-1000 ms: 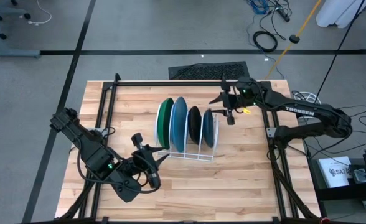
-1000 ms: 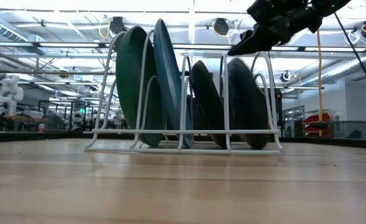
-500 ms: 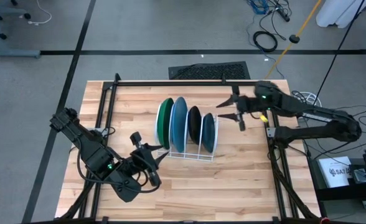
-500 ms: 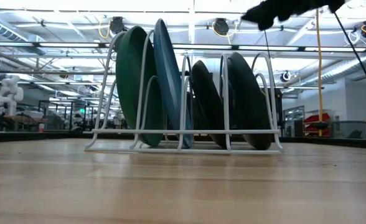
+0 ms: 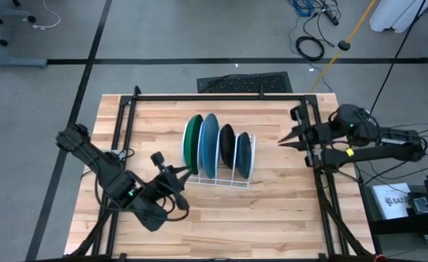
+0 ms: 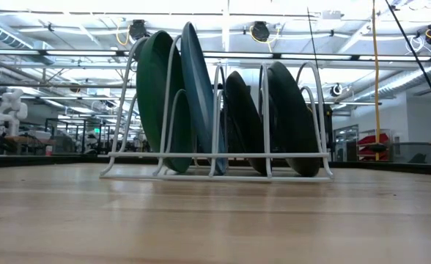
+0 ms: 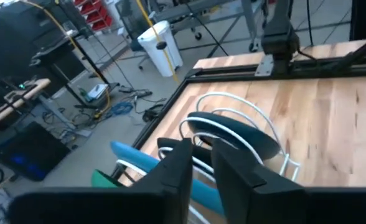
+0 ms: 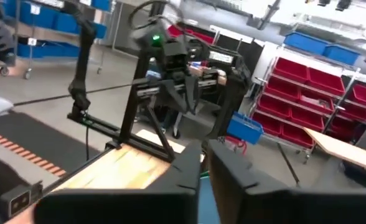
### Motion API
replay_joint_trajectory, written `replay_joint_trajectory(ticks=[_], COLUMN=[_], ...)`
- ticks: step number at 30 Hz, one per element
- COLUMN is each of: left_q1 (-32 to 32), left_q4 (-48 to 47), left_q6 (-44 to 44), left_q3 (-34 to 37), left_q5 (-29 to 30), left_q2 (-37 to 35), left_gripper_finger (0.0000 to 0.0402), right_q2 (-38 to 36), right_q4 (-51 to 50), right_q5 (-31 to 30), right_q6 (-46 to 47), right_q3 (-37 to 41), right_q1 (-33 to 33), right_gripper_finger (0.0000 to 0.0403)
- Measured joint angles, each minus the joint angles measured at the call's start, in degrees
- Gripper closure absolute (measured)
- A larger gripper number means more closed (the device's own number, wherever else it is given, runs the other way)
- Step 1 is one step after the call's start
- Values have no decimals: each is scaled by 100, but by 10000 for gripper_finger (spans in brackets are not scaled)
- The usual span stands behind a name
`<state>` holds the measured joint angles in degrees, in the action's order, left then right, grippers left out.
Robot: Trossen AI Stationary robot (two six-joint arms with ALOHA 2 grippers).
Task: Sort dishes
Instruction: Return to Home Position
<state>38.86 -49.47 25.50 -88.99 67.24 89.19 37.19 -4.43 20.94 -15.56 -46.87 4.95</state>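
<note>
Four plates stand on edge in the slots of a white wire rack [image 5: 218, 178] at the table's middle. From left to right they are the large green [image 5: 192, 142], the large light blue [image 5: 209, 144], the smaller black [image 5: 228, 145] and the smaller dark teal [image 5: 244, 154]. The low view shows them too: green [image 6: 157, 95], blue [image 6: 197, 88], black [image 6: 245, 121] and teal [image 6: 292, 117]. My left gripper [image 5: 191, 175] is shut and empty at the rack's near left corner. My right gripper [image 5: 281, 140] is shut and empty near the table's right edge, pointing toward the rack.
A black frame rail [image 5: 199, 96] runs along the far edge and down both sides of the table. A black mat [image 5: 243, 81] lies on the floor beyond it. Bare wood [image 5: 258, 218] lies in front of the rack and to its right.
My right gripper has drawn back from above the rack's right end toward the table's right edge, and has left the low view. The plates and the rack have stayed where they were.
</note>
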Motion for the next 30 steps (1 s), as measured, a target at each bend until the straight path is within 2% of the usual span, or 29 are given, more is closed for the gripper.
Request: replay_joint_trajectory(ticks=[2, 4, 6, 8, 11, 13, 18, 21, 25, 30], left_q1=[2, 19, 21, 10, -175, -367, -956, -1170, -1441, -1642], left_q4=[402, 996, 1798, 2998, 5134, 5818, 5685, 5890, 6405, 6424], left_q6=[-281, -713, -1321, -2219, -3742, -4211, -3737, -3807, -3975, -3792], left_q3=[226, 461, 751, 1116, 1765, 2124, 2746, 3271, 4134, 5173], left_q5=[12, -68, -340, -900, -2234, -2843, -2977, -3180, -3291, -3295], left_q2=[-141, -306, -493, -673, -809, -898, -1457, -1984, -2959, -4193], left_gripper_finger=[359, 388, 393, 393, 397, 397, 398, 398, 398, 399], right_q2=[-61, -84, -81, -72, -12, 54, 156, 156, 57, -146], right_q4=[-19, -40, -31, 19, 374, 697, 1521, 1884, 2010, 2007], right_q5=[-58, -270, -498, -618, -633, -651, -931, -1166, -1217, -1272], right_q6=[-119, -144, -160, -180, -44, 113, 385, 420, 424, 416], right_q3=[82, 160, 252, 372, 623, 833, 1449, 1818, 2027, 2092], right_q1=[-141, -262, -352, -420, -474, -541, -890, -1099, -1223, -1226], right_gripper_finger=[392, 396, 398, 401, 402, 402, 403, 403, 403, 403])
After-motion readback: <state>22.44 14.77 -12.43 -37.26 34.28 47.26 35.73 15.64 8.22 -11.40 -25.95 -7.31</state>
